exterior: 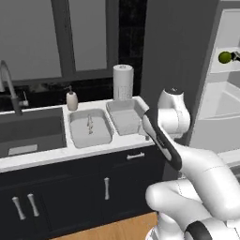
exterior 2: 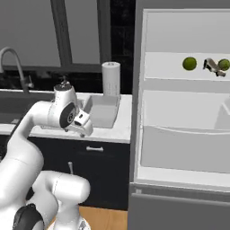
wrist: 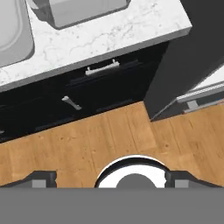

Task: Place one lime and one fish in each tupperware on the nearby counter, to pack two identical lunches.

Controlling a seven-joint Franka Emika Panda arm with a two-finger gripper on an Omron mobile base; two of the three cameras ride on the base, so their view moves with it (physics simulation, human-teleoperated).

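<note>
1. Jaw state. I read the gripper (wrist: 110, 178) as spread wide and holding nothing: in the hand view the two dark tips sit far apart at the bottom, with only the robot's round white base and wooden floor (wrist: 87, 144) between them.

2. Jaw aim. The hand looks down at the floor in front of the black cabinets (wrist: 52, 105). The counter (wrist: 131, 26) edge lies ahead of the jaws, at the top of that view.

3. Task items.
- Two tupperwares stand side by side on the counter: one (exterior: 90, 127) nearer the sink (exterior: 30, 129), holding a small pale object I cannot identify, and one (exterior: 125, 116) nearer the fridge, which looks empty.
- Two limes (exterior 2: 189, 63) (exterior 2: 224, 64) lie on an upper fridge shelf (exterior 2: 166, 67). A brownish item (exterior 2: 214, 66) touches the second lime; I judge it to be a fish, but it is too small to confirm.

4. Governing relation. From the jaws, the limes and the presumed fish lie well above and off to the robot's right, inside the open fridge. The tupperwares lie ahead and below, much nearer. The fish's long axis appears to run roughly along the shelf front, slightly tilted. My judgement: the next move needs the hand raised and swung right to shelf height before any grasp.

5. Writing. No brand, label or legible text is visible on any item.
</note>
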